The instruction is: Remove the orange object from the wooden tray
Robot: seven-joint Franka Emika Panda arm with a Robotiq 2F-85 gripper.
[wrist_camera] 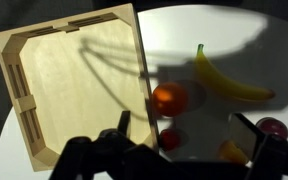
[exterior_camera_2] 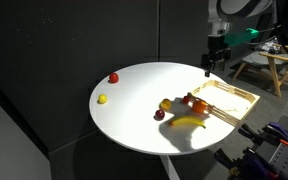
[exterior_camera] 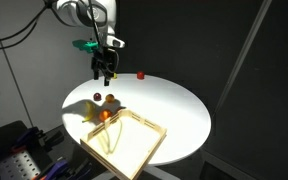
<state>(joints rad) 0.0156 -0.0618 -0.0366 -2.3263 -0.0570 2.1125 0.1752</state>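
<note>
The gripper (exterior_camera: 105, 73) hangs high over the table (exterior_camera: 174, 105) with fingers spread, holding nothing. Every view shows the wooden tray (wrist_camera: 74, 85) bare inside, fruit beside it: banana (wrist_camera: 229, 82), orange ball (wrist_camera: 169, 98). The orange object I can pick out

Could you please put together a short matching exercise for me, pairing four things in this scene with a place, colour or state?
Things:
1. banana
2. wooden tray
3. small red ball
4. gripper

Descriptions:
A. up in the air above the white table, open, holding nothing
B. yellow and curved, lying on the table outside the tray
C. pale, square, with low rims, at the table's edge
D. on the table well away from the tray, near a small yellow ball

Pairs: 1-B, 2-C, 3-D, 4-A
</note>
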